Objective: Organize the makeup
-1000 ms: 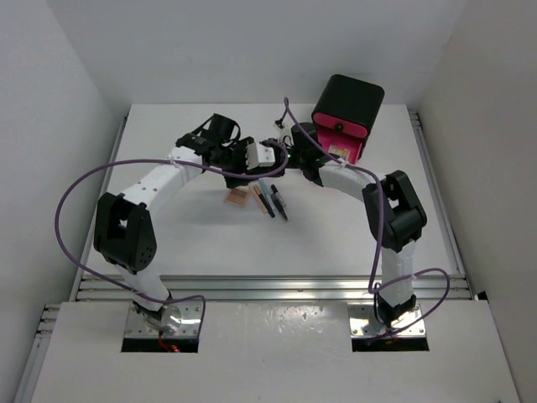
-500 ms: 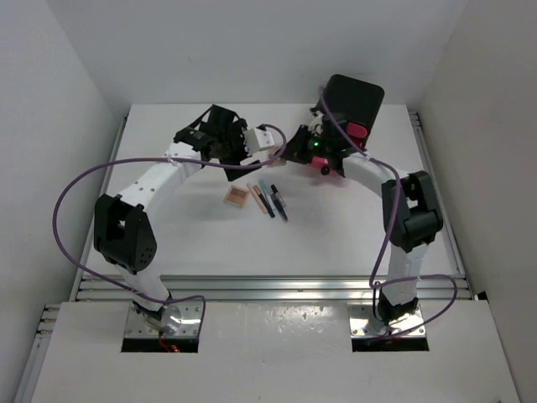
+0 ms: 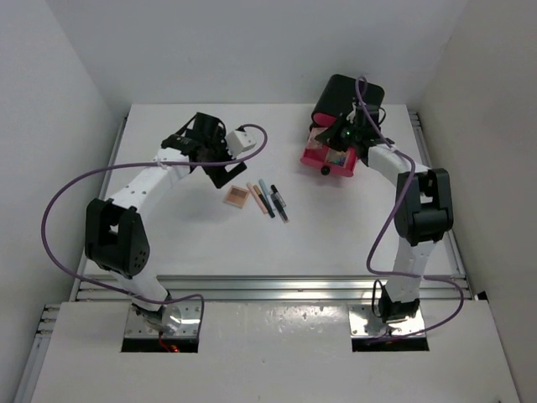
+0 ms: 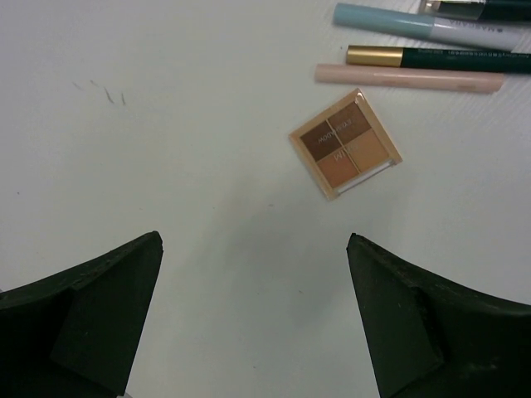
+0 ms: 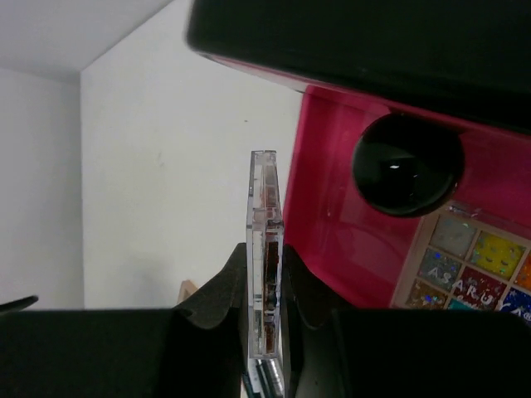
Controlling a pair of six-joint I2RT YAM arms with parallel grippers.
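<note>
I am pinching a thin clear-cased eyeshadow palette (image 5: 265,207) edge-on in my right jaws, which are standing narrow around it, and I am holding it just beside the open pink drawer (image 5: 332,224) of the black box (image 3: 352,94) at the far right corner of the tabletop (image 3: 185,243). My left jaws are gaping wide and empty, hovering over a square palette (image 4: 345,143) lying flat near the middle of the tabletop, with the beige pencil (image 4: 406,78), the dark pencil (image 4: 465,58) and the teal pencil (image 4: 390,18) in a row just beside it. I am judging the palettes light, stiff and slick (hard plastic, liable to crack or squirt loose under a hard squeeze), so gripping across two opposite edges seems safest. The right wrist view is showing a glittery palette (image 5: 473,265) already inside the drawer, which the overhead view is barely resolving. Only the overhead view is showing both arms together.
</note>
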